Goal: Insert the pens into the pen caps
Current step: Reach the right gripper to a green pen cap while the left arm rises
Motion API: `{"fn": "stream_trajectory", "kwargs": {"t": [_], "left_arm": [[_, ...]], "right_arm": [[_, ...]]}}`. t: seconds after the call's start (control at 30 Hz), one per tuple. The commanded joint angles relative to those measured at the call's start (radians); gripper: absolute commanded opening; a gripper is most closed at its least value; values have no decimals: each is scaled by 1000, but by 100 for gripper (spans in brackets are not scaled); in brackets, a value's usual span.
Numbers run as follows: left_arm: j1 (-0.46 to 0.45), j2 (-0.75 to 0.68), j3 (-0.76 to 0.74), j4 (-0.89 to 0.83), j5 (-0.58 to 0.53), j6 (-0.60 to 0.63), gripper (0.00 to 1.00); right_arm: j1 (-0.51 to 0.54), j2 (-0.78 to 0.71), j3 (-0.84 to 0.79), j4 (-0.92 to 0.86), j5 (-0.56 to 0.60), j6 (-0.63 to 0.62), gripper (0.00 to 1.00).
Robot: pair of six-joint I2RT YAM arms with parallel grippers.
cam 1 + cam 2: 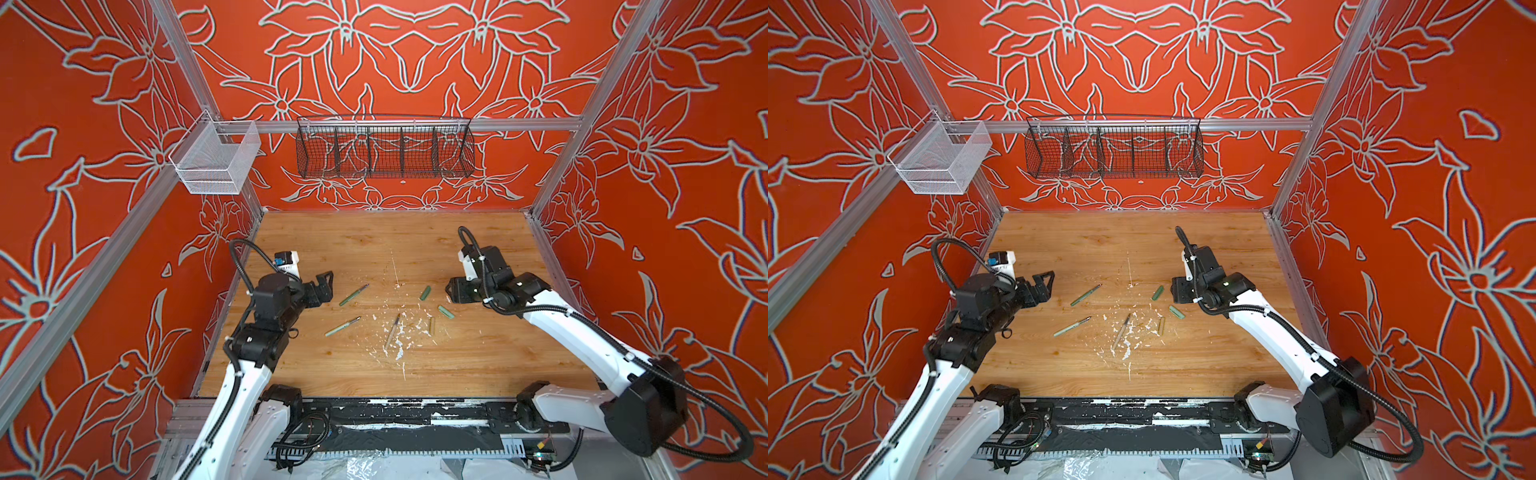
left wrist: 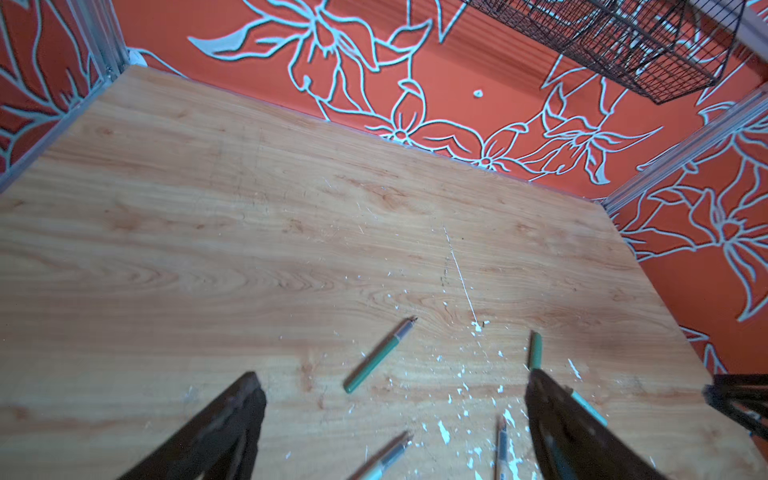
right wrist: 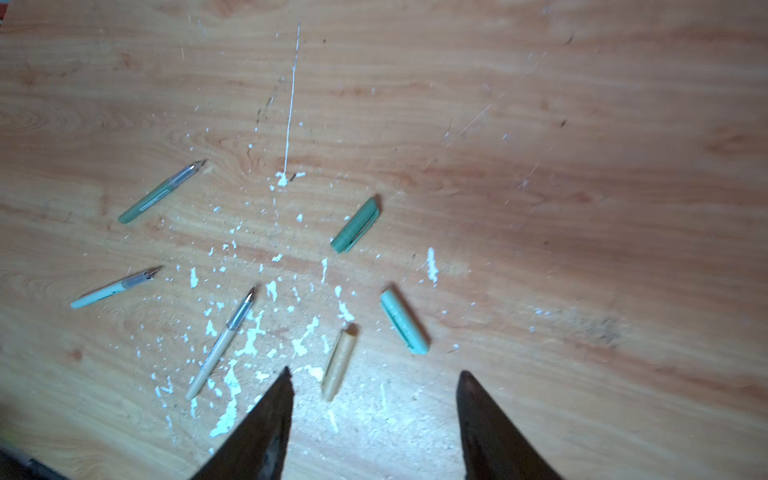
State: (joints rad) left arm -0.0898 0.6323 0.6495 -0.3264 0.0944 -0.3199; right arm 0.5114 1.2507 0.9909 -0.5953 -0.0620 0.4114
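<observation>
Three pens lie on the wooden table: dark green (image 1: 354, 295) (image 1: 1086, 295) (image 2: 380, 355) (image 3: 160, 193), pale green (image 1: 342, 326) (image 1: 1072, 326) (image 3: 114, 286) and tan (image 1: 392, 331) (image 1: 1121, 331) (image 3: 222, 343). To their right lie three pen caps: dark green (image 1: 425, 292) (image 1: 1157, 292) (image 3: 355, 224), pale green (image 1: 445, 311) (image 1: 1176, 311) (image 3: 404, 322) and tan (image 1: 431, 326) (image 1: 1161, 326) (image 3: 338, 363). My left gripper (image 1: 326, 286) (image 2: 390, 376) is open and empty, left of the dark green pen. My right gripper (image 1: 451, 291) (image 3: 376, 372) is open and holds nothing. The dark green and pale green caps lie just ahead of it.
White paint flecks (image 1: 399, 345) are scattered around the tan pen and the caps. A black wire basket (image 1: 384, 149) and a white mesh basket (image 1: 216, 160) hang on the walls above the table. Red patterned walls close in three sides.
</observation>
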Motion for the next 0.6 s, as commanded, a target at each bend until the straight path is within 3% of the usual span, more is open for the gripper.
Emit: {"fn": "stream_trajectory", "kwargs": {"t": [0.0, 0.13, 0.57], "left_arm": [[-1, -106, -48, -35, 34, -66, 97], [-2, -126, -69, -26, 59, -60, 97], [-2, 65, 7, -36, 109, -54, 97]], "right_arm": [[31, 34, -28, 28, -35, 130, 55], [52, 117, -39, 87, -36, 185, 45], [59, 418, 114, 161, -5, 165, 37]]}}
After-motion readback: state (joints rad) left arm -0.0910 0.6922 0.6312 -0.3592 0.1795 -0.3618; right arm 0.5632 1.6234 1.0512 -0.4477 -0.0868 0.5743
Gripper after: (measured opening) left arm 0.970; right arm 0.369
